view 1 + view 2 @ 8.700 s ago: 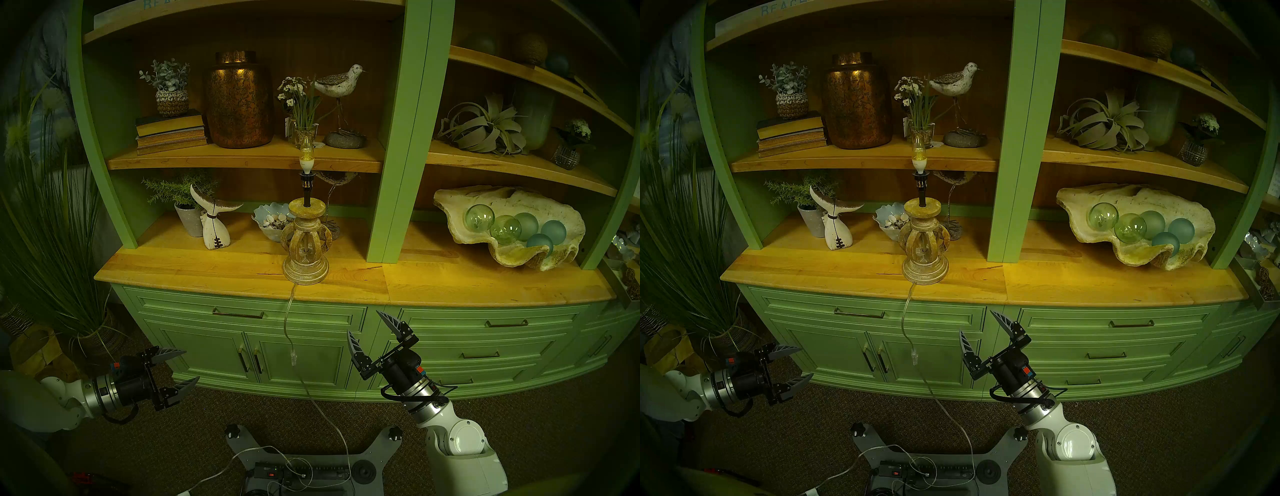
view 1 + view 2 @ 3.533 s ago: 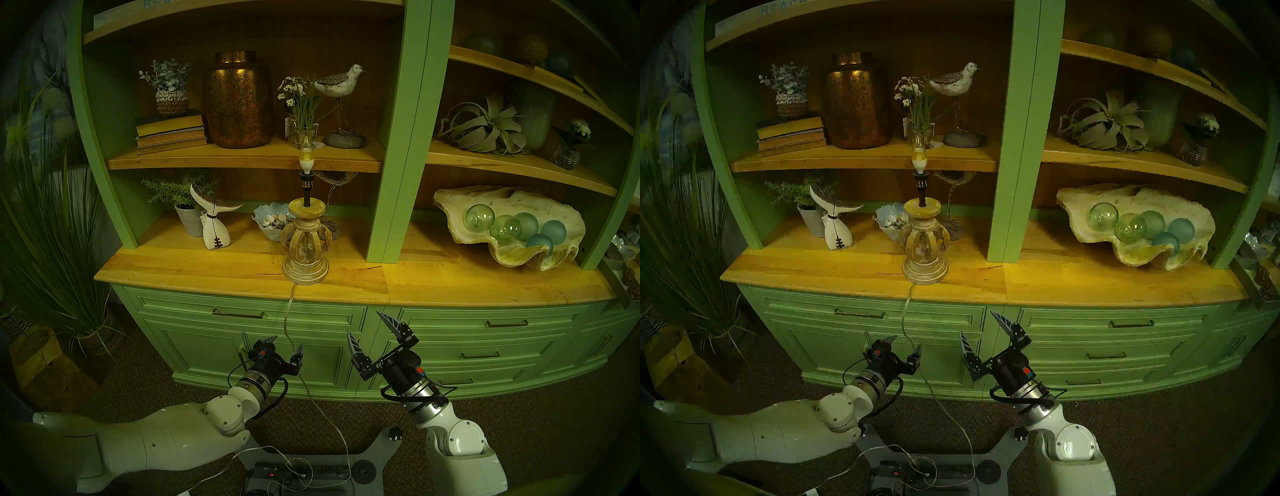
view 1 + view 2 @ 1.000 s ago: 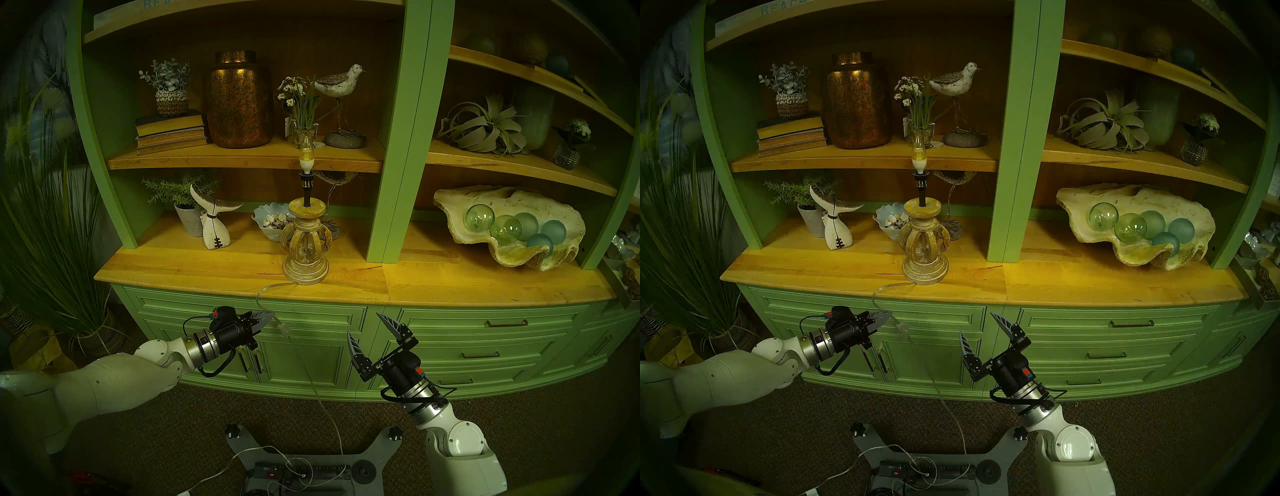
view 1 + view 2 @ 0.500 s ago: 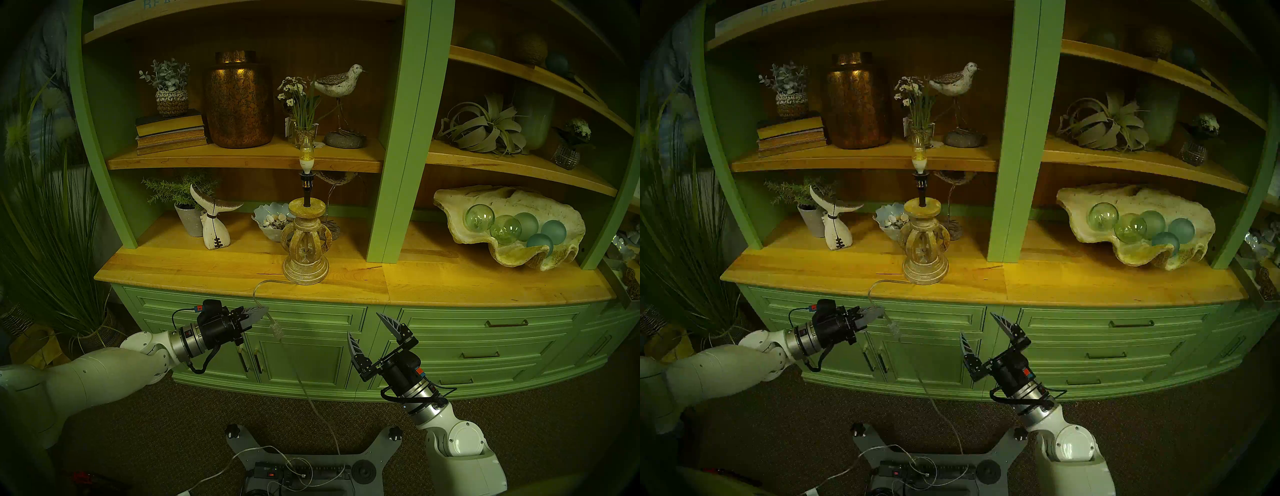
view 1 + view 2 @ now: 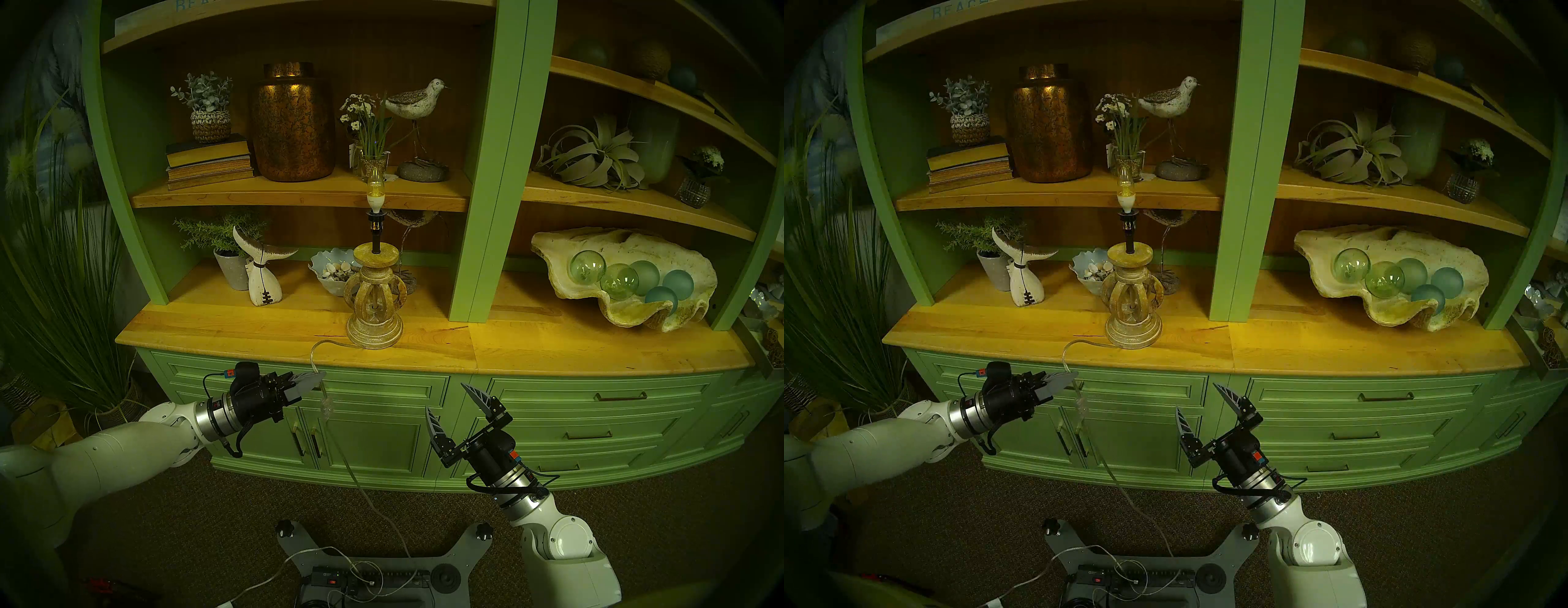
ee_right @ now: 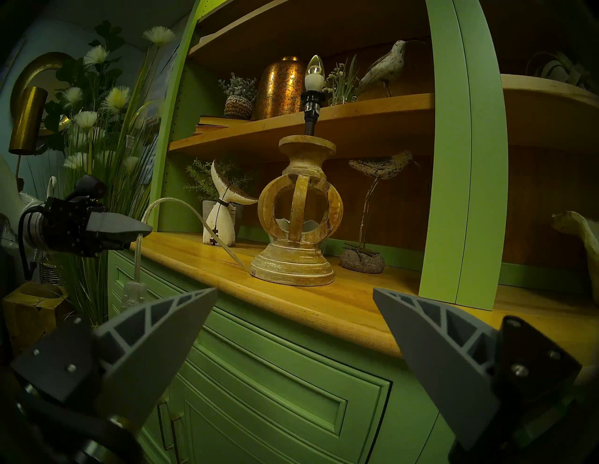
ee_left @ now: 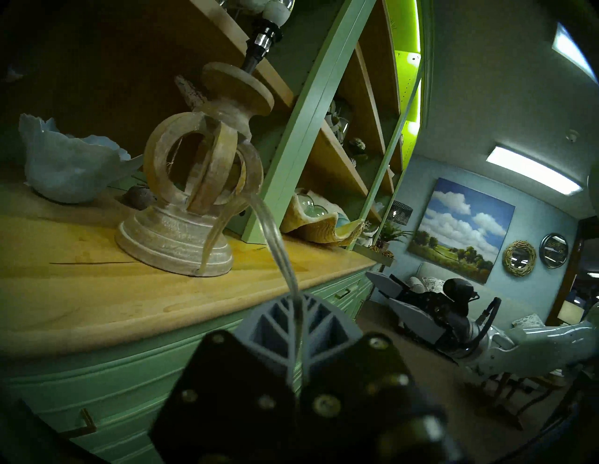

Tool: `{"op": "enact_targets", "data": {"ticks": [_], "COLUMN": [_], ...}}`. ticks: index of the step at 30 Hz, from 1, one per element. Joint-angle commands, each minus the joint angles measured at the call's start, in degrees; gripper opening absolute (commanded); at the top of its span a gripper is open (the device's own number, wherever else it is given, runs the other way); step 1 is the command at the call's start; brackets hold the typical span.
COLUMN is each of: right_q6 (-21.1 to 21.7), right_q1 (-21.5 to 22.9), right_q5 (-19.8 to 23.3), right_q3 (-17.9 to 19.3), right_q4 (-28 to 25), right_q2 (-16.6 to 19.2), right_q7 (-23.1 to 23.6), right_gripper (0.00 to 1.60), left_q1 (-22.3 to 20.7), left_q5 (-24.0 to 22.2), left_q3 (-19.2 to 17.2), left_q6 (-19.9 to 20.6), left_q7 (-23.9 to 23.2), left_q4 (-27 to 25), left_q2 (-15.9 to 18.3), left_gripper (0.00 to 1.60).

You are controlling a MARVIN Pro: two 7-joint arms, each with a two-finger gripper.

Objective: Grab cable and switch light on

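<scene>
1. Two changes stand out against half a second ago: the left gripper (image 5: 316,378) has drawn leftward with the cable (image 5: 313,356), and the clear switch block (image 5: 327,405) now hangs nearly straight below the pinch instead of off to its right.
2. Its jaws are closed flat on the cord just above the switch, as the left wrist view shows; the cord arches up from there to the foot of the lamp base (image 5: 374,331).
3. The grab therefore looks done, while the bulb (image 5: 375,187) shows no clear glow, so the switching step seems still ahead.
4. The right gripper (image 5: 456,407) waits with jaws wide apart and empty, well to the right of the switch; it would probably have to come across to press it.
5. A giant shell (image 5: 679,318) on the counter cradles five green glass balls (image 5: 619,280).
6. The ruffled pale bowl (image 5: 318,271) behind the lamp holds small seashells.
</scene>
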Motion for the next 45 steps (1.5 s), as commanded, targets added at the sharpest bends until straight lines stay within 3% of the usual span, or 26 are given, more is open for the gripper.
{"op": "enact_targets", "data": {"ticks": [1,7,13,30,45], "right_q6": [-0.3,-0.2,-0.2,-0.2,-0.2], "right_q1": [0.5,0.5,0.5,0.5,0.4], "right_q5": [0.1,0.1,0.1,0.1,0.1], "right_q3": [-0.1,-0.1,-0.1,-0.1,-0.1], "right_q4": [-2.0,-2.0,-2.0,-2.1,-2.1], "right_q2": [0.1,0.1,0.1,0.1,0.1], "right_q7": [0.2,0.2,0.2,0.2,0.2], "right_gripper": [1.60,1.60,1.60,1.60,1.60], "left_q1": [-1.4,-2.0,-2.7,-4.0,-3.3], "left_q5": [-3.6,-4.5,-3.8,-1.2,1.1], "left_q3": [-2.1,-2.8,-3.0,-2.0,-2.3], "left_q6": [1.1,2.2,2.5,2.7,1.4], "left_q7": [-6.8,-12.2,-14.1,-13.7,-11.4], "left_q4": [2.0,5.0,6.1,7.8,5.7], "left_q2": [-1.6,-3.6,-4.8,-8.8,-8.3], "left_gripper": [0.00,0.00,0.00,0.00,0.00]}}
